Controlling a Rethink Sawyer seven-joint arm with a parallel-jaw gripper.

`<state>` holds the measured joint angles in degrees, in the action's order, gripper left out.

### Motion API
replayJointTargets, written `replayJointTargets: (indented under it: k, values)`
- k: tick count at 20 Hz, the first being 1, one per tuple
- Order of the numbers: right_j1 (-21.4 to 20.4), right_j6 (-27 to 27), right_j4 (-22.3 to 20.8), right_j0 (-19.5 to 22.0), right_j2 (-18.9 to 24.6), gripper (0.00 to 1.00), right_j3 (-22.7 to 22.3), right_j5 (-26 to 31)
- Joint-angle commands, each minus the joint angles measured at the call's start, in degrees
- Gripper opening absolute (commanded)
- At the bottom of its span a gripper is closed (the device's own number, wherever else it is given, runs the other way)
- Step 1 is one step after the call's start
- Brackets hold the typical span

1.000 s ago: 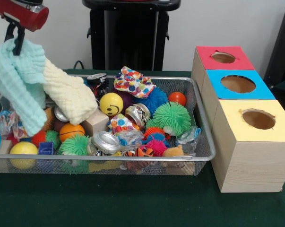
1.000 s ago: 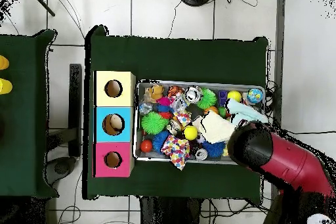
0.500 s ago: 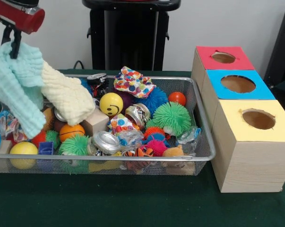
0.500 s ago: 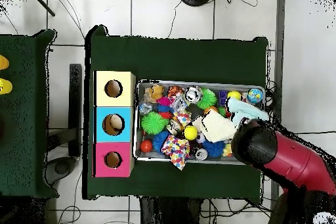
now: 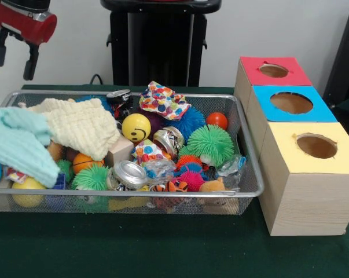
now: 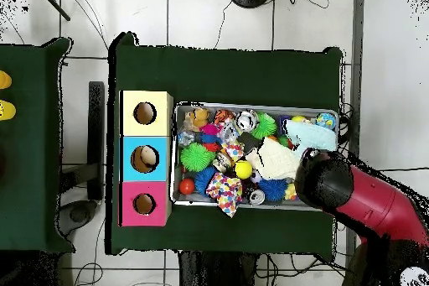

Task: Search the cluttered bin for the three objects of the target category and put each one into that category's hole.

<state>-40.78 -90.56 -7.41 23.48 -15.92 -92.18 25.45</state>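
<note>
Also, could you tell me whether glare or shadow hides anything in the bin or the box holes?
Front view: even light; only the shiny crushed metal can glints; the yellow-topped wooden box has a hole dark inside. Overhead view: the red and black arm covers the wire-mesh bin at one corner.

Gripper [image 5: 14, 53] hangs empty above the bin's [image 5: 252, 174] left end, jaws apart. Below it, the mint cloth [image 5: 21, 145] and cream cloth [image 5: 81, 124] lie draped over the toys. Three boxes [image 5: 304, 185] sit alongside.
</note>
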Motion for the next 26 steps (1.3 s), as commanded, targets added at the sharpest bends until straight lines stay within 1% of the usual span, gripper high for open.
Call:
replayJointTargets:
  k: [1, 5, 9, 11, 13, 15, 18, 21, 25, 26]
  values:
    - [1.9, -2.4, -0.4, -0.4, 4.9, 1.00, 1.3, 9.6]
    - [1.6, -3.3, 0.0, -1.5, 4.4, 1.00, 2.0, 11.6]
    - [1.0, -6.2, 1.6, -3.3, 3.1, 1.00, 2.4, 17.6]
    - [0.6, -8.2, 2.7, -4.2, 3.2, 1.00, 1.9, 19.0]
    - [0.2, -10.8, 4.5, -5.0, 3.5, 1.00, 0.4, 18.3]
    - [0.0, -12.5, 6.3, -5.3, 4.3, 1.00, -1.7, 16.1]
    - [0.3, -12.4, 8.2, -5.2, 6.4, 1.00, -3.1, 10.2]
    - [1.8, -11.8, 9.9, -5.6, 8.0, 1.00, -1.9, 8.0]
    - [3.7, -13.1, 11.5, -7.0, 8.3, 1.00, -0.6, 5.8]
    - [4.2, -12.7, 11.4, -7.5, 8.2, 1.00, 0.0, 6.0]
